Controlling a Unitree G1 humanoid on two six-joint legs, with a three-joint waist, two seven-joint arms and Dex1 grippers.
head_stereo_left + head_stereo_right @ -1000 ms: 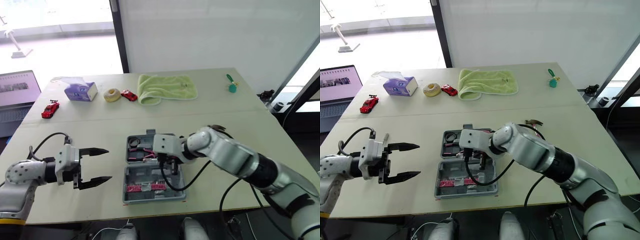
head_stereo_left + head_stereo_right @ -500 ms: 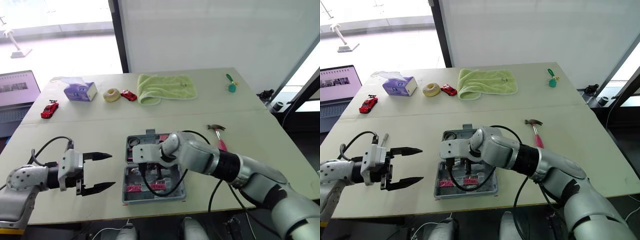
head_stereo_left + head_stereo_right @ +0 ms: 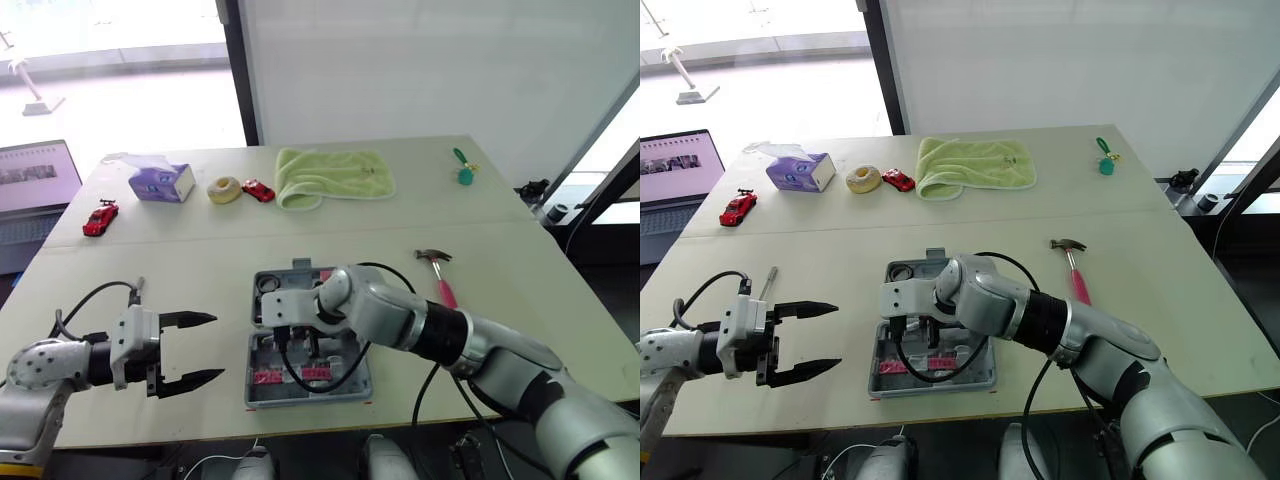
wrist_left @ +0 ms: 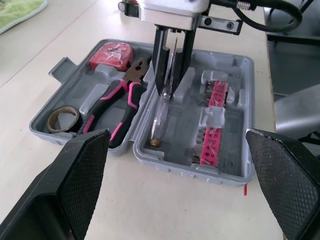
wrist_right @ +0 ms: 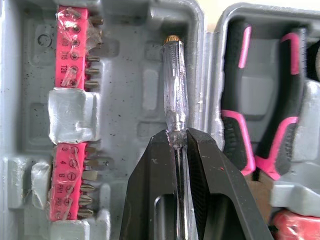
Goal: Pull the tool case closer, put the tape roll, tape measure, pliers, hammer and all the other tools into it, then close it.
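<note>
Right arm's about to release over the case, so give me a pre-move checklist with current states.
1. right gripper shut on the clear-handled screwdriver: ok.
2. Screwdriver inside the open grey plastic tool case, in the half with the pink bit strips: ok.
3. Screwdriver seated flat in a groove: cannot tell; its cap end is down and its shaft rises to the fingers.
4. Pink-and-black pliers, red tape measure and tape roll in the other half: ok.
5. Pink-handled hammer in the case: not ok; it lies on the table to the case's right.
6. left gripper open and apart from the case: ok.
</note>
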